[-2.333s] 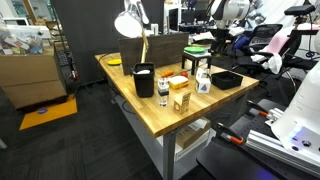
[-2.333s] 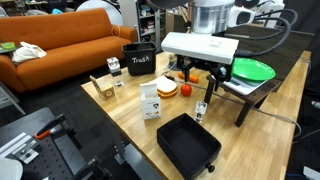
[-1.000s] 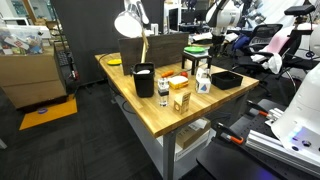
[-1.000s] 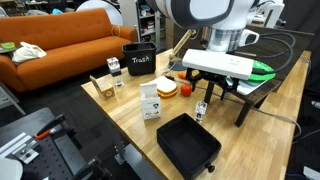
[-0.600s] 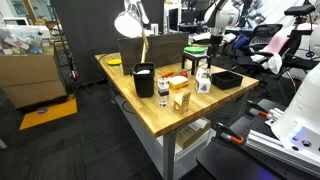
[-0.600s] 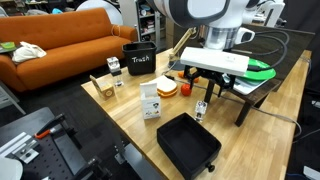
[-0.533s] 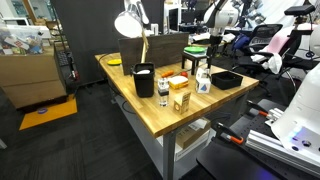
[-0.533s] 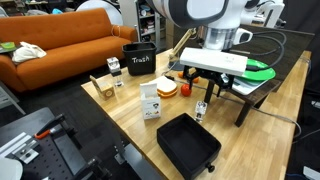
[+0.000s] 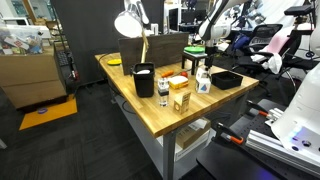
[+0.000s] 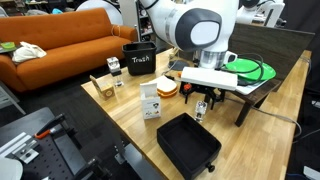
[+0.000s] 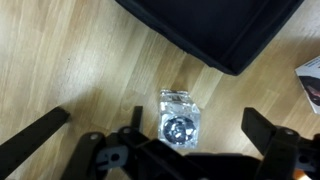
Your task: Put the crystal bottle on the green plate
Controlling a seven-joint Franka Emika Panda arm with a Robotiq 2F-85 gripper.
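Claw (image 11: 155, 118) spread wide and empty. One finger shows at each side of the wrist view, with nothing between them but the crystal bottle (image 11: 178, 115) below. In an exterior view the bottle (image 10: 201, 111) stands upright on the bench (image 10: 118, 122), just beside the black tray (image 10: 188, 145), by the tray's far corner. It looks apart from the tray, though I cannot be sure.

Key relation: the bottle lies straight under the claw, long axis vertical, dark cap pointing up at the wrist camera. It sits slightly off the midline between the fingers, nearer one of them.

Judgement: approach step, grasp not yet made. The next move calls for a plain descent with a small sideways trim, then closing on the body below the cap.

Green plate (image 10: 252, 70) sits beyond the bottle from the tray, on a separate dark stand that looks higher than the bench, partly hidden by the arm. The carry probably needs a lift first.

Risk: the clear body is likely slick, and a finger meeting it off-centre could tip it toward the tray.
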